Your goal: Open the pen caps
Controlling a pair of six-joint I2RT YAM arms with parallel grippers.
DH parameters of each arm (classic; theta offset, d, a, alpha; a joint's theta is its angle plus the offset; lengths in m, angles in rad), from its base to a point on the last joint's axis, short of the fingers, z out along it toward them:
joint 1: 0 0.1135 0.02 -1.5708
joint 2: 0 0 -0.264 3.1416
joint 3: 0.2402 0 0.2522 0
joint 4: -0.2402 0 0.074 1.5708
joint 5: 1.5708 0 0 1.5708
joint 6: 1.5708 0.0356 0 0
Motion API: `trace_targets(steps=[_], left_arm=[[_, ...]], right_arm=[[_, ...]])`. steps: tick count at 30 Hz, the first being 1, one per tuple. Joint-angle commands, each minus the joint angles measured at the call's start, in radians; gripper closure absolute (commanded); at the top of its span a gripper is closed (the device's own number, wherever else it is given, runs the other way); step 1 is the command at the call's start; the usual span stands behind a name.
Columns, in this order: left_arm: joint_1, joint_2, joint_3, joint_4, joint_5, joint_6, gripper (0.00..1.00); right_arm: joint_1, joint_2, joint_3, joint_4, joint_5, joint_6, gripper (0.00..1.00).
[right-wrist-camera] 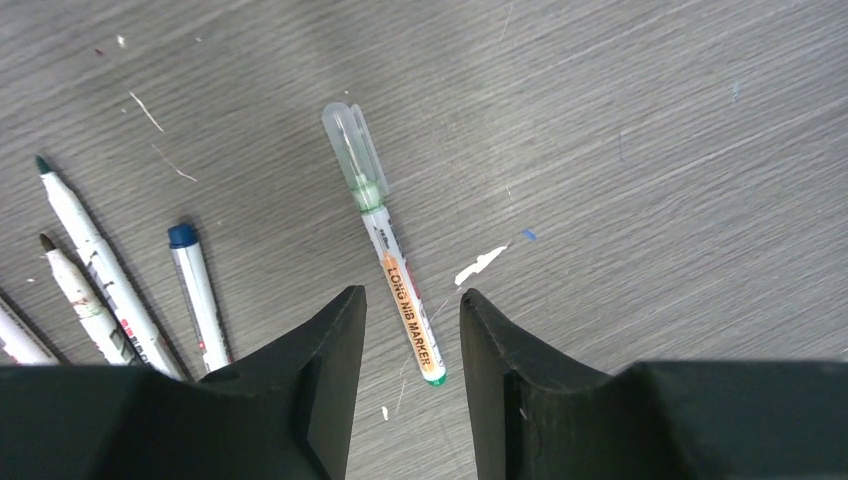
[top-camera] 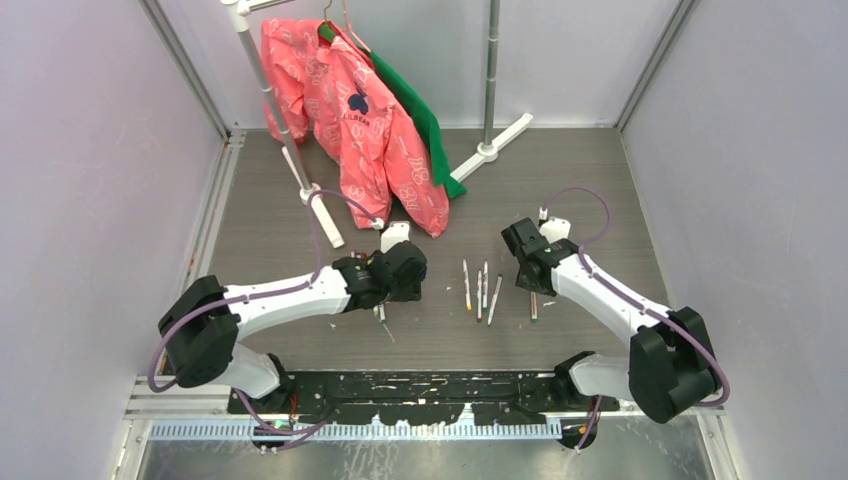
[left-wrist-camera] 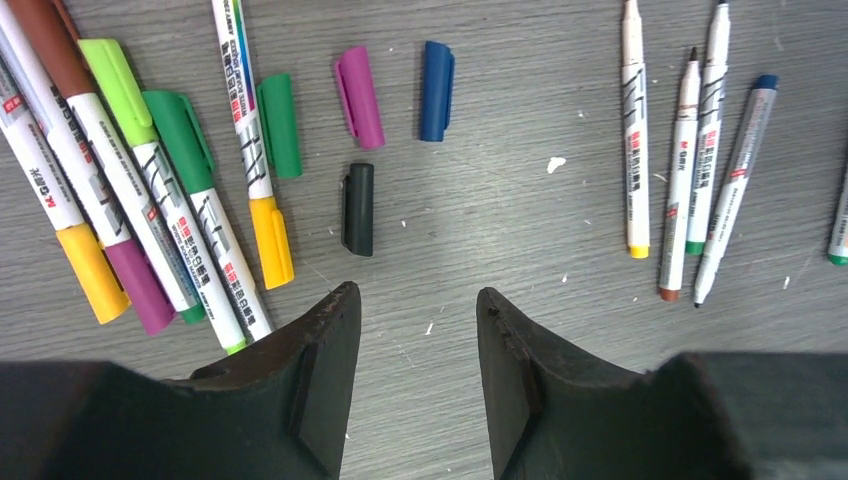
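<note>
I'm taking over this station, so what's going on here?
Pens are being uncapped on a table. The left hand hangs open and empty near four loose caps, with capped pens to one side and uncapped pens to the other. The right hand is open above a still-capped pen lying on the table, not gripping it.

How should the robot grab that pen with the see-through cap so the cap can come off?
Grab the white barrel near its middle, coming straight down from above, with fingers on its two long sides. It lies flat on the table, and this grip leaves the clear cap sticking out free to pull. The open right gripper straddles the barrel's end.
</note>
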Motion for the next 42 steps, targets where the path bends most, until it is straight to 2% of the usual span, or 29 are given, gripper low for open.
trace_targets(steps=[1,16,25,28,32,39,42], left_arm=[[-0.004,-0.052,0.029,0.048,0.017,0.022,0.53],[-0.005,-0.1,0.015,0.058,0.037,0.024,0.51],[-0.005,-0.126,0.015,0.045,0.049,0.019,0.51],[-0.004,-0.137,0.014,0.035,0.048,0.016,0.51],[-0.004,-0.147,0.007,0.033,0.05,0.009,0.51],[-0.004,-0.13,0.014,0.034,0.052,0.005,0.51],[-0.005,-0.113,0.028,0.029,0.056,0.007,0.51]], right_arm=[[-0.016,0.029,0.034,-0.025,-0.038,0.026,0.54],[-0.051,0.174,-0.003,0.061,-0.129,0.07,0.54],[-0.06,0.164,-0.082,0.126,-0.181,0.119,0.55],[-0.059,0.155,-0.108,0.149,-0.199,0.136,0.59],[-0.058,0.149,-0.139,0.182,-0.226,0.161,0.73],[-0.049,0.136,-0.155,0.207,-0.229,0.174,0.83],[-0.047,0.125,-0.161,0.212,-0.227,0.171,0.91]])
